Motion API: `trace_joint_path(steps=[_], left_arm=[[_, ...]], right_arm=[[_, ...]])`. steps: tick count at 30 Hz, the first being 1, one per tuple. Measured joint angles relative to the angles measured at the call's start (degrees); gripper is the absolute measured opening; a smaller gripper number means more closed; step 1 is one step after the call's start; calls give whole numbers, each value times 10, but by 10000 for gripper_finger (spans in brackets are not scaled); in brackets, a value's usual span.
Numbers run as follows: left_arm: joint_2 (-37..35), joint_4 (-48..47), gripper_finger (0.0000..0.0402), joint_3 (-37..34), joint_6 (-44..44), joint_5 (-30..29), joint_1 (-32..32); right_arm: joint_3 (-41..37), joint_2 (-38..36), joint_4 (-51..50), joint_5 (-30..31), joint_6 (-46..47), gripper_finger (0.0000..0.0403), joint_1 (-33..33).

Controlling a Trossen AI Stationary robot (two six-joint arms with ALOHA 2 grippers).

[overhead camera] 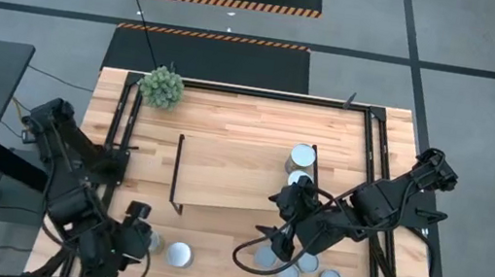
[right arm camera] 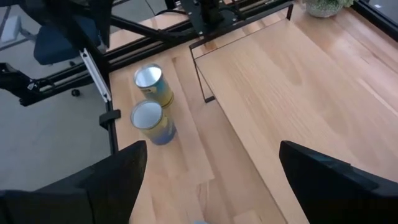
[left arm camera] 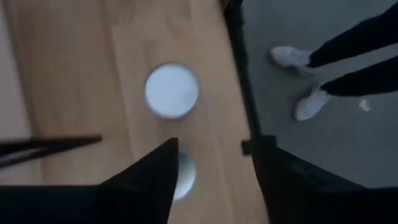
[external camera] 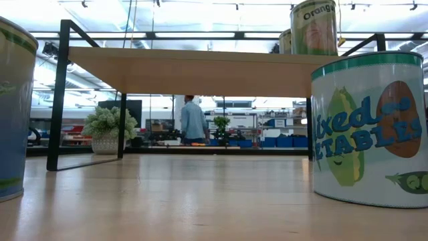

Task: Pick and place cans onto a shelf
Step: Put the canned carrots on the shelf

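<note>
The shelf (overhead camera: 242,172) stands mid-table, a light-wood board on black rod ends; it also shows in the low view (external camera: 200,70). Two cans (overhead camera: 303,156) stand on its right end. Two cans (overhead camera: 178,254) stand on the table near the front left. Several cans (overhead camera: 307,263) stand in a cluster at the front right. My left gripper (overhead camera: 143,233) is open above the two left cans; one can (left arm camera: 184,175) shows beside one of its fingers and the other (left arm camera: 172,90) lies farther off. My right gripper (overhead camera: 273,241) is open and empty above the right cluster.
A spiky green plant ball (overhead camera: 162,86) sits at the far left corner. A black frame (overhead camera: 379,148) runs round the table edges. A person's legs (left arm camera: 323,68) stand on the floor beside the table. Two cans (external camera: 371,127) stand close before the low camera.
</note>
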Motion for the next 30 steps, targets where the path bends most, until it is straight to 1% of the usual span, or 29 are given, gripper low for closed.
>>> trace_joint_path(steps=[4, 7, 9, 11, 13, 16, 19, 21, 26, 30], left_arm=[[0, -29, 213, 0, -24, -45, -46], [0, -53, 200, 0, -42, -91, -76], [-1, -85, 188, -4, -72, -122, -94], [-10, -87, 176, -32, -109, -129, -106], [-26, -60, 164, -79, -142, -118, -118], [-53, 9, 148, -146, -164, -84, -124], [-71, 60, 137, -195, -184, -64, -123], [-81, 75, 134, -219, -204, -50, -123], [-101, 89, 142, -274, -277, -15, -127], [-107, 130, 160, -315, -309, 4, -132]], right_arm=[[0, 0, 0, 0, -3, 374, -3], [0, 0, 0, 0, -3, 374, -5], [0, 0, 0, -1, -6, 374, -4], [0, 0, 0, -1, -7, 374, -4], [0, 0, 0, -1, -7, 374, -4], [0, 0, 0, -4, -7, 374, -5], [0, 0, 0, -7, -7, 374, -4], [0, 0, 0, -7, -7, 374, -5], [0, 0, 0, -7, -7, 374, -5], [0, 0, 0, -4, -8, 374, -5]])
